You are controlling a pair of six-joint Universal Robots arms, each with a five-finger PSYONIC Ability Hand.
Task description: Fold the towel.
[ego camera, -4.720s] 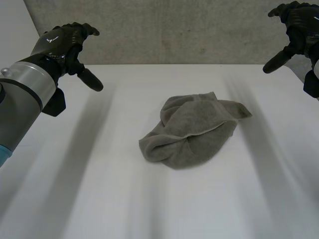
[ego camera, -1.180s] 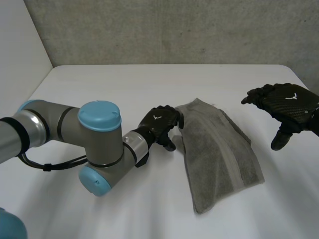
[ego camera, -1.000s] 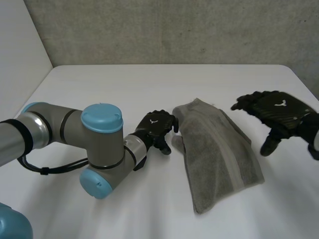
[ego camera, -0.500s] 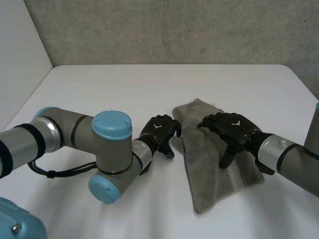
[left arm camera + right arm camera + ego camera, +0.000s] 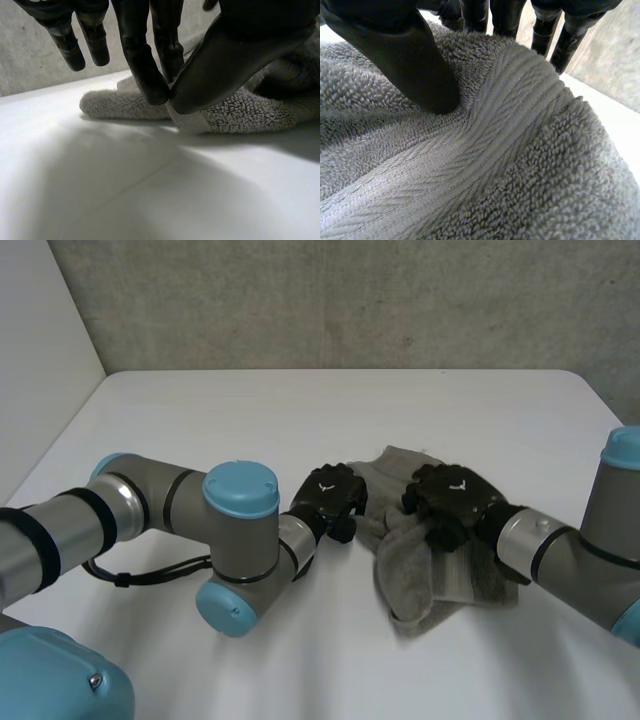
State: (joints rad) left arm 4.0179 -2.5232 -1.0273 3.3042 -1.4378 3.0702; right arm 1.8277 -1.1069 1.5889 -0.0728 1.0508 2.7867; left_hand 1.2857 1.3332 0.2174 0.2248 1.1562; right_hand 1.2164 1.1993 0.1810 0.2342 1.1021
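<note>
You had the grey terry towel (image 5: 440, 575) lying right of the middle of the surface (image 5: 220, 410). Its long axis ran from the far side toward the near side, slanting a little rightward. It looked rumpled, bunched into ridges under the hands, with a flat woven band crossing the pile. Your left hand (image 5: 328, 498) sat at the towel's left edge, its fingers (image 5: 142, 70) and thumb pinching that edge. Your right hand (image 5: 452, 502) was on the middle, fingers curled and gathering a ridge of cloth against the thumb.
</note>
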